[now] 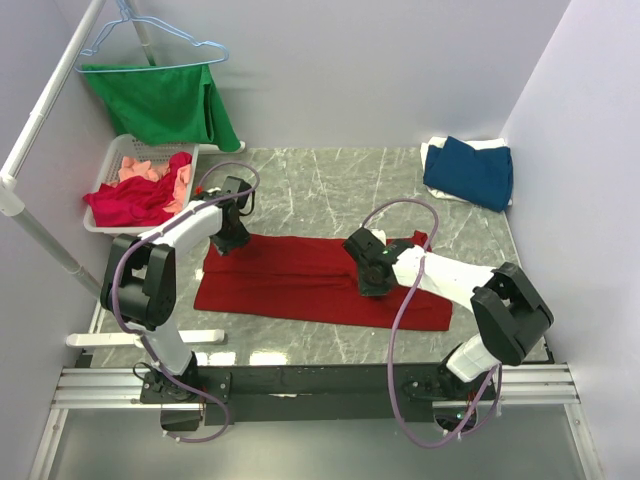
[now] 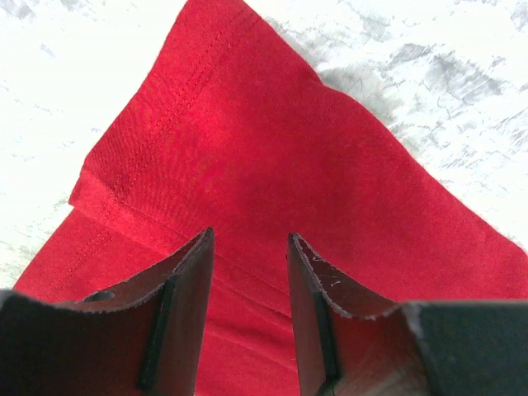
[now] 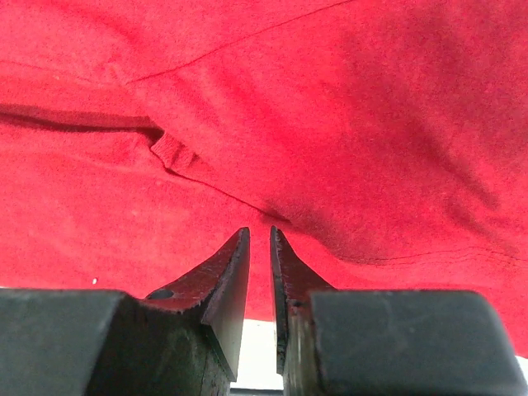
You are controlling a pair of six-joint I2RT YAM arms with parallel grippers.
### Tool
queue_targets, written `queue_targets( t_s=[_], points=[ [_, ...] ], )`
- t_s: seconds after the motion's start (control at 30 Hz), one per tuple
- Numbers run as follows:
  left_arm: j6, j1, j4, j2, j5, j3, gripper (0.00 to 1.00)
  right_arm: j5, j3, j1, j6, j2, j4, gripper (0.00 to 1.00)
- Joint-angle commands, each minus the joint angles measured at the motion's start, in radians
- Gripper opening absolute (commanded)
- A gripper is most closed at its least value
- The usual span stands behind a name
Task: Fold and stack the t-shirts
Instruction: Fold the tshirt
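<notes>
The left arm (image 1: 180,232) reaches to the far left corner of the deep-red t-shirt (image 1: 290,285), and the left gripper (image 2: 247,239) points down there with its fingers apart. The right arm (image 1: 440,278) stretches leftward over the shirt's right half. The right gripper (image 3: 258,233) has its fingers nearly together, with a thin gap between.

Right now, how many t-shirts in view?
6: green shirt on the hanger, far left; deep-red shirt spread mid-table; dark blue shirt on a white shirt, far right; crimson shirt and salmon-pink shirt in the basket, far left. More may be buried there.
</notes>
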Motion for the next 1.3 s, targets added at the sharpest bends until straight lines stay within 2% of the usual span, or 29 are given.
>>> queue_targets(
  t_s=[0.0, 0.33, 0.83, 0.93, 1.07, 1.27],
  points=[
    [0.001, -0.005, 0.014, 0.002, 0.014, -0.009, 0.46, 0.055, 0.009, 0.004, -0.001, 0.004, 0.018, 0.23],
    [-0.001, -0.016, 0.002, 0.011, 0.007, 0.007, 0.46, 0.088, 0.046, -0.013, -0.015, 0.08, 0.029, 0.23],
    [-0.001, -0.021, 0.002, 0.023, 0.01, 0.024, 0.46, 0.12, 0.03, -0.078, -0.026, 0.091, 0.04, 0.27],
    [0.002, -0.022, -0.001, 0.023, 0.008, 0.026, 0.46, 0.111, 0.03, -0.095, -0.032, 0.1, 0.046, 0.22],
    [0.002, -0.022, -0.003, 0.023, 0.002, 0.027, 0.46, 0.106, 0.032, -0.101, -0.034, 0.1, 0.04, 0.02],
    [0.002, -0.022, -0.001, 0.02, 0.003, 0.026, 0.46, 0.107, 0.049, -0.101, -0.014, 0.048, 0.0, 0.0]
  ],
)
